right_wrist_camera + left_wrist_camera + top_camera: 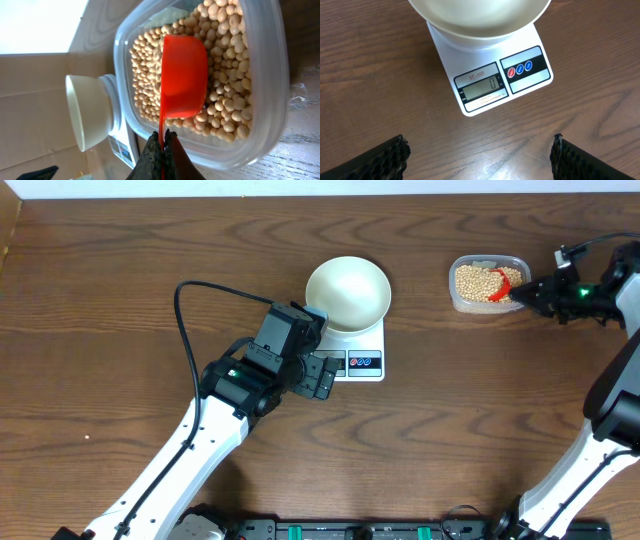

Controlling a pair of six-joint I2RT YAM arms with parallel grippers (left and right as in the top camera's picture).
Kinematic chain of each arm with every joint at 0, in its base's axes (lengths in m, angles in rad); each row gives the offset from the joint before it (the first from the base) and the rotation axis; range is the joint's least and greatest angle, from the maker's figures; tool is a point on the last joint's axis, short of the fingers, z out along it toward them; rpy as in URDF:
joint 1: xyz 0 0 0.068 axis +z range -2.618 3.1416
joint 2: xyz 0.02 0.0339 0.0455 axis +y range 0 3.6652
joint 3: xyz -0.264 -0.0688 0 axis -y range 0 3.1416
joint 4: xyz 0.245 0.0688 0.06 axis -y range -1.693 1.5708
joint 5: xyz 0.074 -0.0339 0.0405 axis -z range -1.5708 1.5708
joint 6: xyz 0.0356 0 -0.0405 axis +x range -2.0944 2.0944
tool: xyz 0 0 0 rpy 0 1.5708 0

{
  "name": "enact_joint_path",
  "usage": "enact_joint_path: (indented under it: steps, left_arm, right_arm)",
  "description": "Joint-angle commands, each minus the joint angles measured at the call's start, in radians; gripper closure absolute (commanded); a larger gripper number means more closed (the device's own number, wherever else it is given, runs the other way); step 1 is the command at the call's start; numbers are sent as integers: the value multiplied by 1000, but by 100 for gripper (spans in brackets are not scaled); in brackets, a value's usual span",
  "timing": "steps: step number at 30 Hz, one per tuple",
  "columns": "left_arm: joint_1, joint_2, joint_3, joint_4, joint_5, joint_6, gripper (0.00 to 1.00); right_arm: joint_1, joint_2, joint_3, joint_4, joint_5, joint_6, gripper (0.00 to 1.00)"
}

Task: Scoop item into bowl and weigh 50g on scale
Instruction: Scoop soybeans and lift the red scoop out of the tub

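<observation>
Two arms were in my view. My left gripper (480, 159) hung just short of the scale (492, 75), jaws spread wide and holding nothing. The display read zero under the white bowl (480, 20). My right gripper (164, 142) was pinched shut on the handle of a red scoop (183, 75) set among the beans (225, 95) in the clear tub (278, 75), well apart from the scale. I could not tell whether the scoop held any.

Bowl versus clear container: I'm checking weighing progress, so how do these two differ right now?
The bowl is round and opaque white; the container is clear and rounded-rectangular. The bowl looks empty; the container holds beans and a red scoop. The bowl sits on the scale; the container sits on the table. Both stand upright, open-topped.
</observation>
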Motion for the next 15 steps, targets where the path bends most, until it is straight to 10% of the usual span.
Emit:
enact_joint_path:
  steps: [1,15]
  left_arm:
    - [3,-7,2,-4,-16,3,8]
    - [3,-7,2,-4,-16,3,8]
  right_arm:
    - [-16,14,-5,-3,-112,-21,99]
    - [-53,14,-5,-5,-240,-21,99]
